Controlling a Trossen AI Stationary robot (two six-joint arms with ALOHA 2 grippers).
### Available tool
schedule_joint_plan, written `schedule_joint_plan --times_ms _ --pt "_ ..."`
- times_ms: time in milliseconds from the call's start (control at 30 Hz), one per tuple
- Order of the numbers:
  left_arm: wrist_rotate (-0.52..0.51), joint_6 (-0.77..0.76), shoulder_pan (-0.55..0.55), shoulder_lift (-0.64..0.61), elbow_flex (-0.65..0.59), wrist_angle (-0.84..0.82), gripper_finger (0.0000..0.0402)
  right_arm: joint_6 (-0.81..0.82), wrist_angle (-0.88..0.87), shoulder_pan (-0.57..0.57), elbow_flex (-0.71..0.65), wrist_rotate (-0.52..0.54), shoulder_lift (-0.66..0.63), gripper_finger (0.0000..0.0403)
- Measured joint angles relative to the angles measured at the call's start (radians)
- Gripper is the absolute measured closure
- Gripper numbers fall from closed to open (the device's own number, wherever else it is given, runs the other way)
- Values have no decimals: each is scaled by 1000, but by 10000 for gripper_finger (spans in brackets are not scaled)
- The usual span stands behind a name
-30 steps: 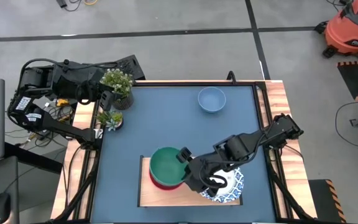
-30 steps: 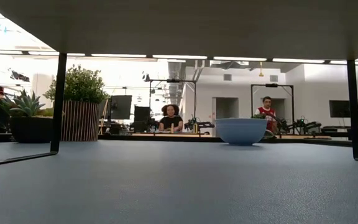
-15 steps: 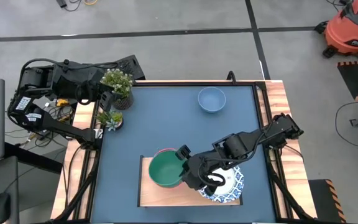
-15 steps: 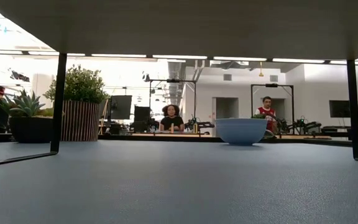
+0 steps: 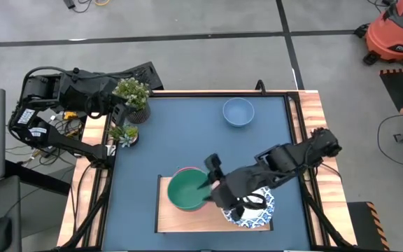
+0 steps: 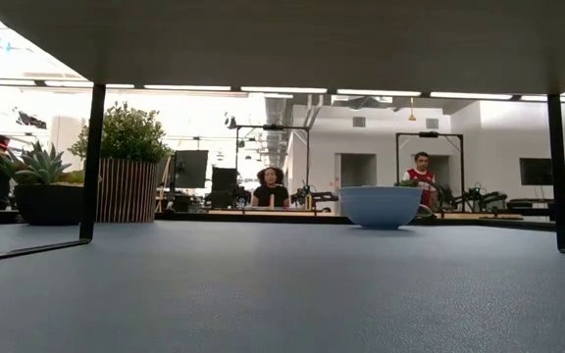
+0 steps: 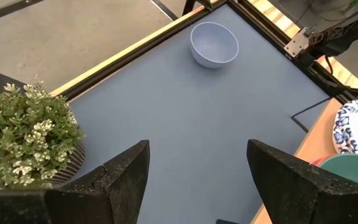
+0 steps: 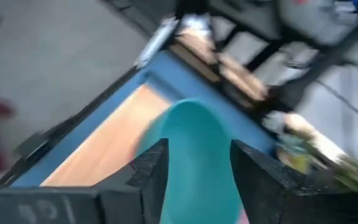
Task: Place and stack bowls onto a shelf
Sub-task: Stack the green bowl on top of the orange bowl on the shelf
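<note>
— Where's the green bowl (image 5: 186,192) sitting?
— Nested in the pink one (image 5: 185,172) on the shelf (image 5: 165,217); the right gripper (image 5: 213,178) is hanging over its rim, fingers parted, gripping nothing

A big robot lab: people (image 6: 270,185) sit at desks with screens (image 6: 190,168), bare concrete floor (image 5: 187,21), shop vacuum (image 5: 396,35).

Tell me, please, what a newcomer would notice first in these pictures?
Probably the green bowl, nested in a pink-red bowl on the shelf at the table's near edge, with the right gripper at its rim. Next, a blue-patterned plate beside it, and a lone pale blue bowl far off.
</note>
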Motion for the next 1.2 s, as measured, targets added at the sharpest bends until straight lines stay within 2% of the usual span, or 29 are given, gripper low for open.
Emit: schedule_joint_plan --times_ms 67,133,300,433,767,1200 --pt "-1 0 0 0 0 -4 148 45 0 2 17 90 -3 229" --pt "-5 -1 0 0 0 -5 148 69 -17 1 17 135 -3 253" --pt "-12 -1 0 0 0 -5 148 165 -47 -1 -68 145 -1 314" --pt "-13 -2 0 0 0 -5 148 217 -53 6 -119 144 3 340" --pt "-15 -2 0 0 0 -5 148 312 -33 41 -188 144 0 350" --pt "-14 -2 0 0 0 -5 148 289 8 48 -209 145 1 350"
